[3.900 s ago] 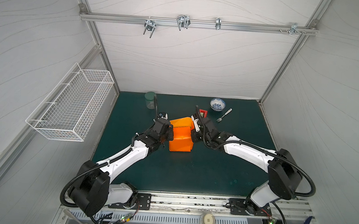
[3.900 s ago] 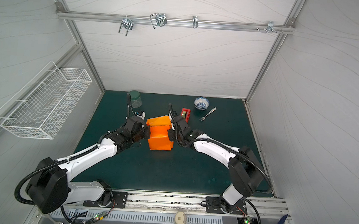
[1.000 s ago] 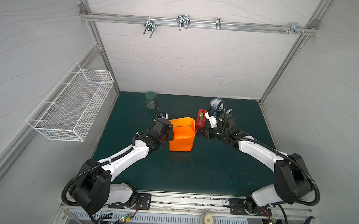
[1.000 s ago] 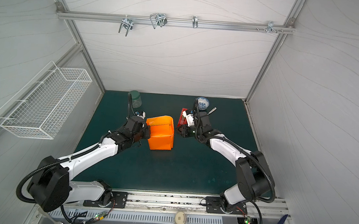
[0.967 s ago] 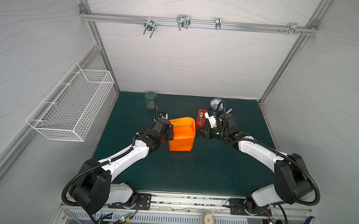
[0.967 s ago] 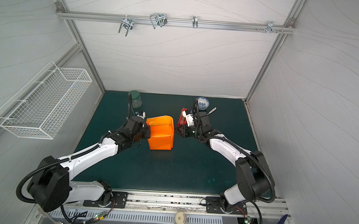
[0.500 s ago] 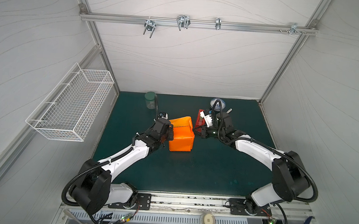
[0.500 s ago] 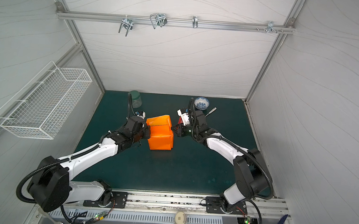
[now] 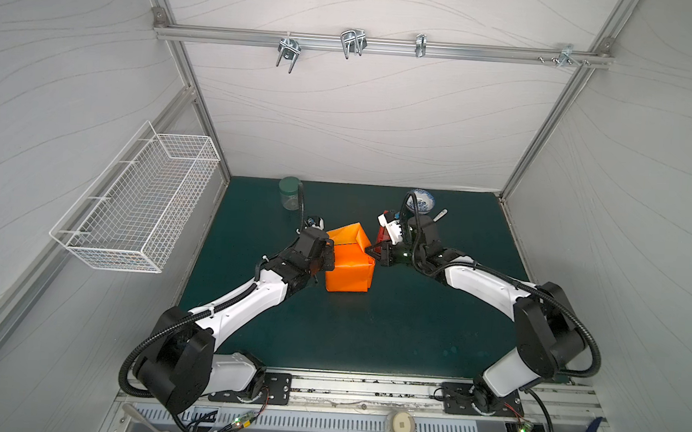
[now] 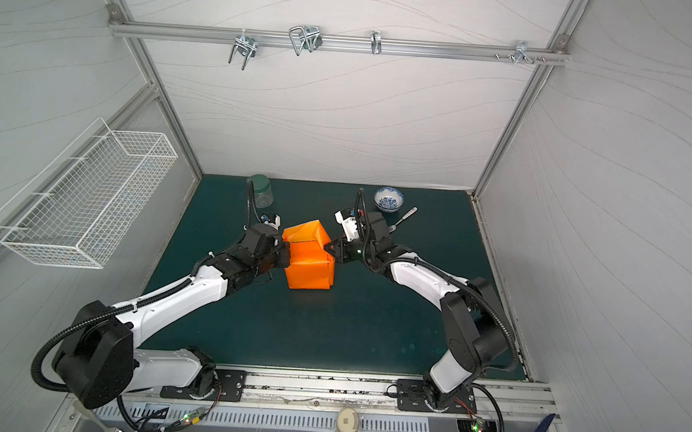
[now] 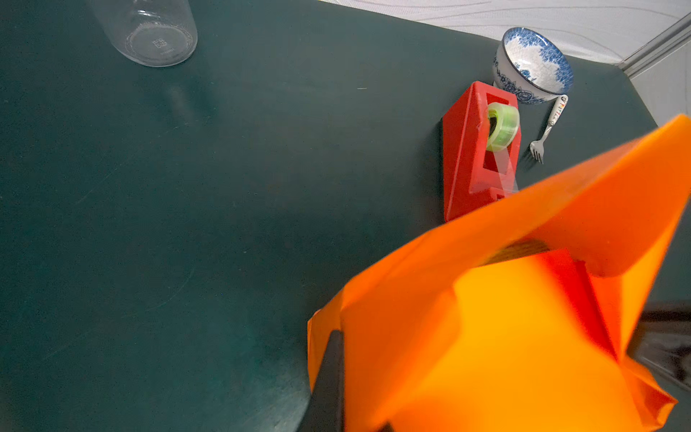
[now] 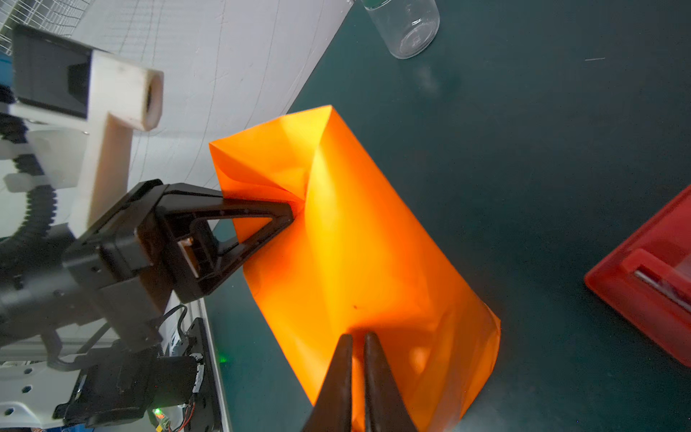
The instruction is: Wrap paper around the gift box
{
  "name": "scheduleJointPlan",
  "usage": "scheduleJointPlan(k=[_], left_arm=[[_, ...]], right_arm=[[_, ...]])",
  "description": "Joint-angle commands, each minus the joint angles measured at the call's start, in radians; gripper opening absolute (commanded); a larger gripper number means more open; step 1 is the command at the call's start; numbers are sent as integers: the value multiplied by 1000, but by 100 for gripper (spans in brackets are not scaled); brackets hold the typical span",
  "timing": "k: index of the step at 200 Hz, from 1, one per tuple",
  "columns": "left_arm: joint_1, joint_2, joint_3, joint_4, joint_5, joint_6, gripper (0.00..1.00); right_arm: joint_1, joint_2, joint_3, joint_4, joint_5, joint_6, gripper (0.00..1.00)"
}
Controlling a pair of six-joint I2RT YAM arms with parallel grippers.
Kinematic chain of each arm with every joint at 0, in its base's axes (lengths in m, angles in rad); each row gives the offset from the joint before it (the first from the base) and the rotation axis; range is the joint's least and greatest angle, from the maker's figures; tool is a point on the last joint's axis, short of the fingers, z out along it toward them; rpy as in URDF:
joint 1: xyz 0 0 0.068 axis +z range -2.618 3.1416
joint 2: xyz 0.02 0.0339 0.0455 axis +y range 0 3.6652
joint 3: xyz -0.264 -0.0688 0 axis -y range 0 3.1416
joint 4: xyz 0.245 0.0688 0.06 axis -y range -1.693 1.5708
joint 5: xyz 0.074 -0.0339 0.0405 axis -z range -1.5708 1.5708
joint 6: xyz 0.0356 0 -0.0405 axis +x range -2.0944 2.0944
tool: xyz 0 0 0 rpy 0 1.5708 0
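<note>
Pinching a fold of the paper with left tool clamped; touching its opposite side with right tool, jaws a narrow slit apart.

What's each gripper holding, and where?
Left gripper pinches the paper at a side fold. Right gripper, nearly shut, touches the paper's opposite side; hold unclear.
</note>
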Motion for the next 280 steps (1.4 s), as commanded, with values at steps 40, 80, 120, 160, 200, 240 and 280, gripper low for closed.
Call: scheduleJointPlan(k=[40, 80, 120, 160, 200, 240, 280], left_arm=[[-3, 9, 20, 23, 17, -6, 0], [-3, 3, 25, 21, 26, -12, 0], [-3, -23, 13, 64, 87, -32, 37], [-2, -19, -8, 153, 144, -37, 73], [-3, 47, 45, 148, 175, -6, 99], [-1, 111, 87, 134, 207, 4, 99], [-1, 138, 81, 163, 210, -2, 99]], right_arm=[[15, 64, 32, 24, 50, -22, 11], [20, 86, 10, 26, 70, -22, 10], [23, 82, -30, 43, 70, -21, 10], [22, 72, -29, 32, 63, -35, 10], [22, 69, -29, 32, 59, -41, 10], [23, 67, -29, 26, 56, -53, 10], [22, 57, -29, 15, 58, -65, 10]])
